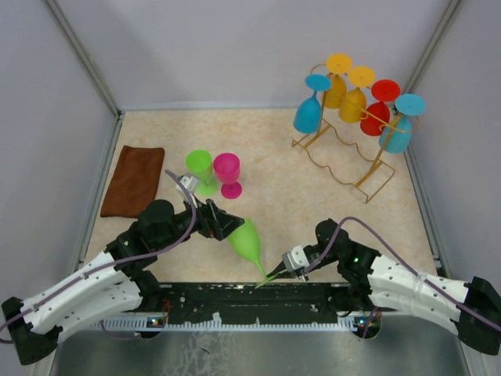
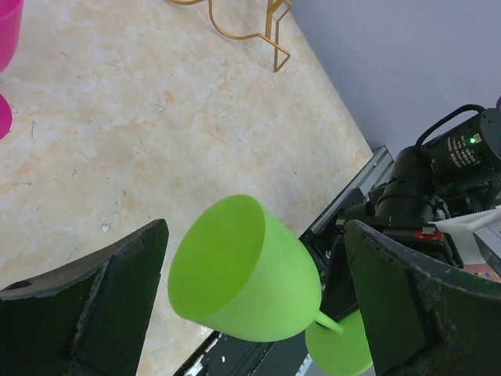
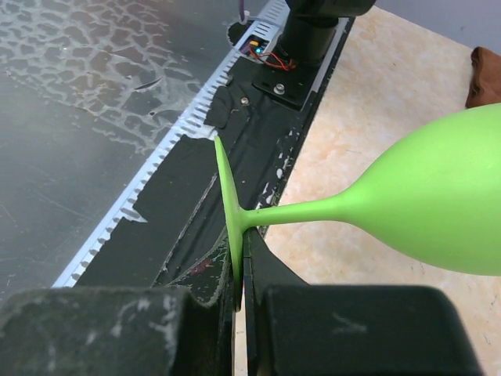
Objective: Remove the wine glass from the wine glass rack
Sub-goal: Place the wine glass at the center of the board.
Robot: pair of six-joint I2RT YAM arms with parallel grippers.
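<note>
**Green wine glass off the rack, pinched by its foot**

The right claw [image 3: 241,262] was clamped shut on the thin round foot of a lime-green wine glass [image 3: 438,211]. It held the glass sideways over the near edge of the worktop [image 1: 274,188], low in the middle of the overhead frame. The bowl pointed up and left toward the left claw [image 2: 258,266]. That claw's jaws stood wide open, one on each side of the bowl, with a gap showing on both sides.

Above that claw, left of centre, a second green glass [image 1: 200,166] and a pink glass [image 1: 228,171] stood upright just beside each other. A brown cloth [image 1: 133,180] lay flat at the far left.

The gold wire rack [image 1: 377,168] stood in the upper right, well apart from the held glass. Two blue glasses [image 1: 308,116], two yellow glasses [image 1: 352,104] and one red glass [image 1: 376,117] hung from it, bowls down.
</note>
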